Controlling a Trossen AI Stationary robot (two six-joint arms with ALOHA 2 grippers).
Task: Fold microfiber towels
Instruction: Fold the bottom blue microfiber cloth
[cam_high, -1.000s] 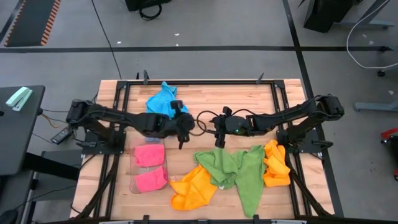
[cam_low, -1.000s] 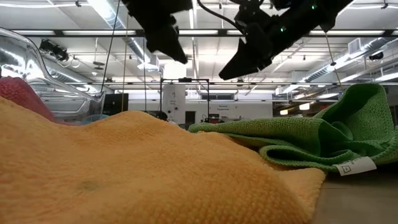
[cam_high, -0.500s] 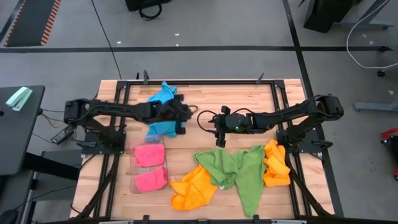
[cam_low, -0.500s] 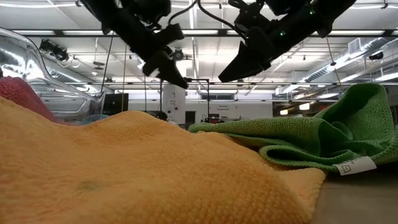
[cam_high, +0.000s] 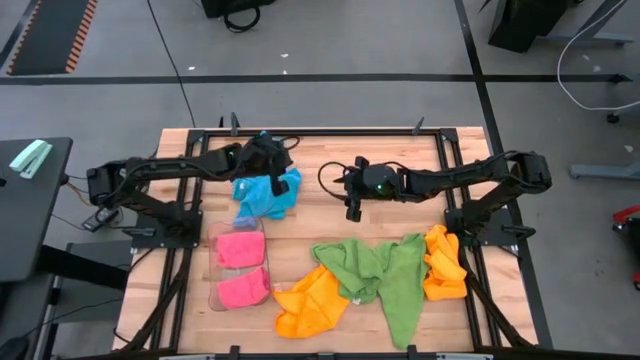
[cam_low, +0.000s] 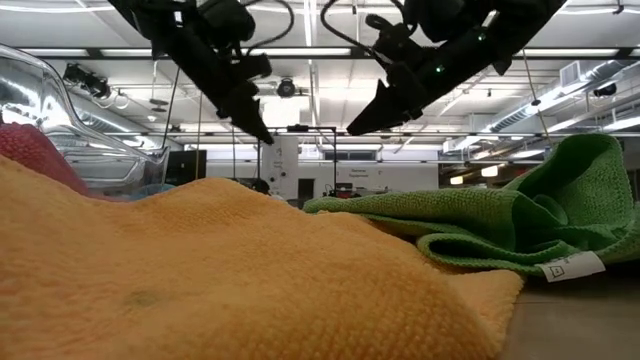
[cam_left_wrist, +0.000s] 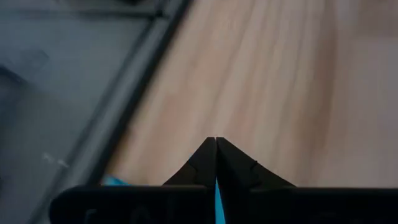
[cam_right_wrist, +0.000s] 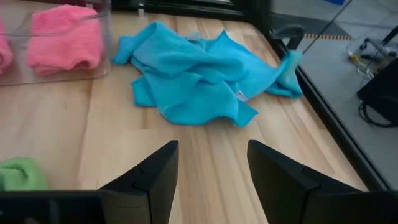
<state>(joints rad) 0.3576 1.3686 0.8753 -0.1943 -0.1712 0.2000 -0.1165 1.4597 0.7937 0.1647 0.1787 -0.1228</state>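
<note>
Near edge of the wooden table (cam_high: 330, 170): an orange towel (cam_high: 312, 300), two green towels (cam_high: 385, 272) and a second orange towel (cam_high: 445, 262) lie crumpled; two pink towels (cam_high: 240, 268) sit in the clear plastic tray (cam_high: 213, 300). Mid-table: the right gripper (cam_right_wrist: 210, 165), jaws apart and empty, points across bare wood towards the sky-blue towel (cam_high: 265, 192), which lies directly ahead of its jaws. Far side: the left gripper (cam_left_wrist: 216, 155), jaws pressed together with nothing between them, hangs over the blue towel's far edge. The blue towel's long axis runs roughly near-to-far; the left arm is nearer.
</note>
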